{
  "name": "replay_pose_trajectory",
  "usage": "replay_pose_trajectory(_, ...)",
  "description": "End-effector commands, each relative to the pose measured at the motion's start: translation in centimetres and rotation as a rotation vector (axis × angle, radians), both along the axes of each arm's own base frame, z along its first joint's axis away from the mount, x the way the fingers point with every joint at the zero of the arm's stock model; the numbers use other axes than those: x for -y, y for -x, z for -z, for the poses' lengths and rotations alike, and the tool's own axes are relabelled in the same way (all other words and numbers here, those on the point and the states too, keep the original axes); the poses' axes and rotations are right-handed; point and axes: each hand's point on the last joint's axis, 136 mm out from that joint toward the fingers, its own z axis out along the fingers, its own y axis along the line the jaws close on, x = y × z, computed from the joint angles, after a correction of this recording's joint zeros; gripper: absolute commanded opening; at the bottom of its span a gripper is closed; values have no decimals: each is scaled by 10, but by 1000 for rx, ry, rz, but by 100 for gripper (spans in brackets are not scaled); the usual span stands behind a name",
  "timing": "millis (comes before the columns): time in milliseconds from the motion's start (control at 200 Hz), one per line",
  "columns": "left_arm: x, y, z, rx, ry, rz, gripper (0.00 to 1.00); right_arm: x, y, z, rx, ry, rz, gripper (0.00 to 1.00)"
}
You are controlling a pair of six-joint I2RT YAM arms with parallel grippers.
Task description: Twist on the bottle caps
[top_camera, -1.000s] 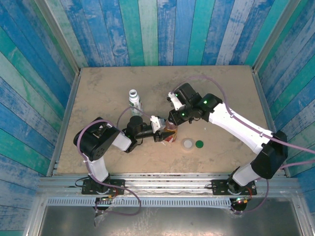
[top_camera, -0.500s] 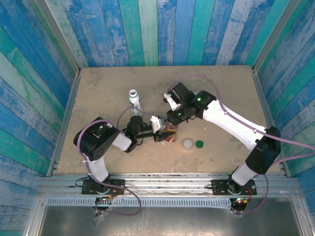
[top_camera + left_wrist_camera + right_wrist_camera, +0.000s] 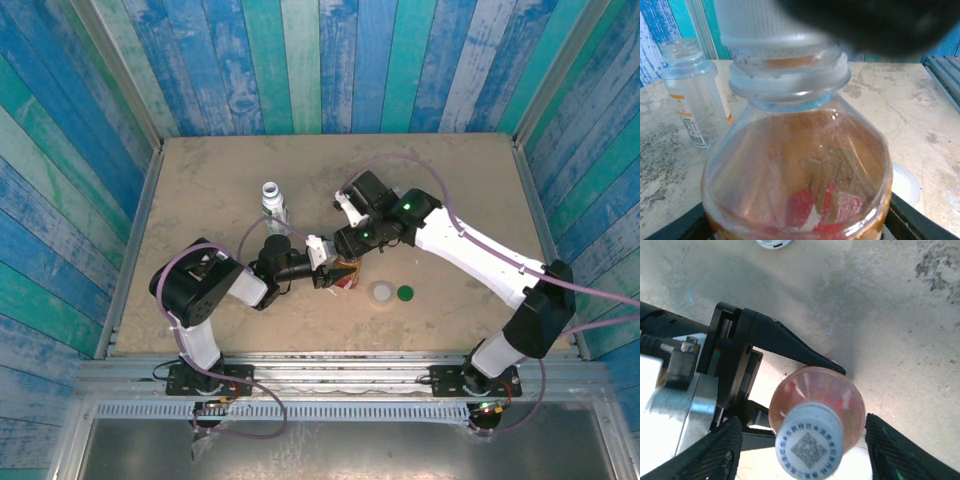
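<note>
Capping of the amber bottle seems in hand: left gripper clamps it, right gripper, wide, straddles the cap and should close, then twist.

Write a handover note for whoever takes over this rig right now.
Left gripper: shut on the amber-liquid plastic bottle with red label, held upright.
Right gripper: open, fingers either side of the small white-grey ribbed cap sitting on that bottle's neck; tightness unclear.
Wide translucent whitish cap and dark green cap lie on the table.
Short clear orange-labelled bottle and white-labelled green-print bottle stand uncapped.
None confirmed tight; finish this cap, then the other two.
</note>
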Motion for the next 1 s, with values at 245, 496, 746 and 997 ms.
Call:
replay_pose_trajectory(245, -5, 2, 25, -89, -80, -22, 63, 11, 0, -24, 83, -99, 65, 56)
replay_pose_trajectory(496, -6, 2, 25, -88, -80, -22, 63, 11, -1, -11, 50, -98, 66, 36)
replay_pose_trajectory(746, -6, 2, 25, -89, -80, -22, 63, 15, 0, 5, -9, -105, 86, 27)
replay_pose_trajectory(997, -5, 2, 25, -91, -78, -19, 63, 16, 0, 14, -43, -126, 99, 25)
